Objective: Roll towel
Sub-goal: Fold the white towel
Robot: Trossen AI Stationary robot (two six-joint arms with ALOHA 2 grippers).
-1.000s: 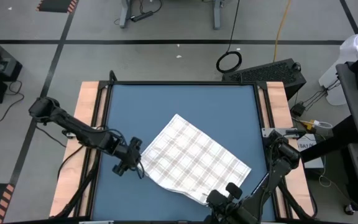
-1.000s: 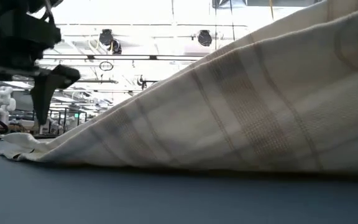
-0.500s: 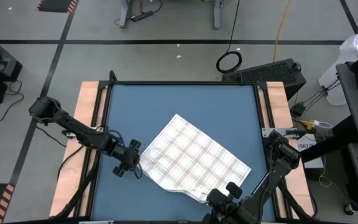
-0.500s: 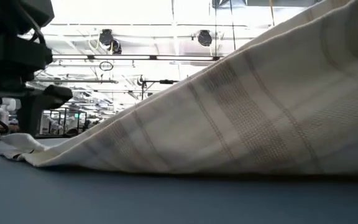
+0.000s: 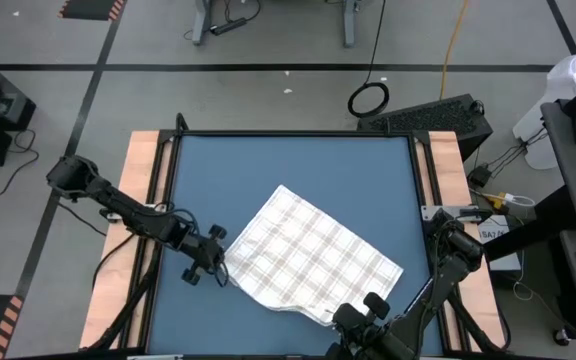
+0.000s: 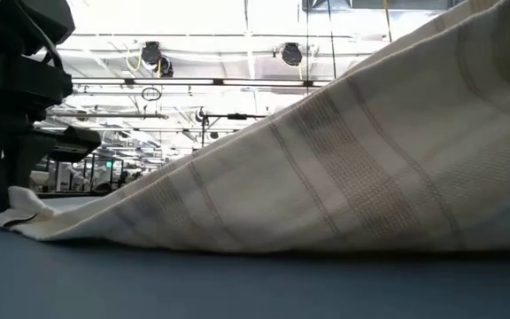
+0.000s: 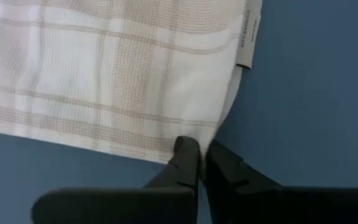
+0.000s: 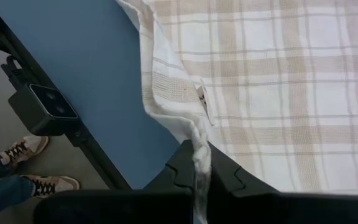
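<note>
The white plaid towel lies spread on the blue table, turned cornerwise. My left gripper is down at the towel's left corner and shut on it. My right gripper, at the near edge, is shut on the towel's near corner and holds it up. In the low view the towel slopes up from its left corner toward the right and out of the picture. My left gripper pinches the towel's left corner between its two fingers, slanting down from the table's left side. The corner stays low at the table, and the cloth beside it slopes up toward the right. My right gripper pinches the towel's near corner between its two fingers, bunched into several folds, slanting down from the near side. That corner is lifted clear, and the cloth runs down from it onto the table.
A small camera sits on the table's near edge, and a person's shoes stand on the floor beyond it. Wooden rails line the table's left and right sides. Bare blue surface lies toward the far edge.
My left gripper has sunk to the table at the towel's left corner and has shut on it. The towel has stayed in place, its near corner still held up by my right gripper.
</note>
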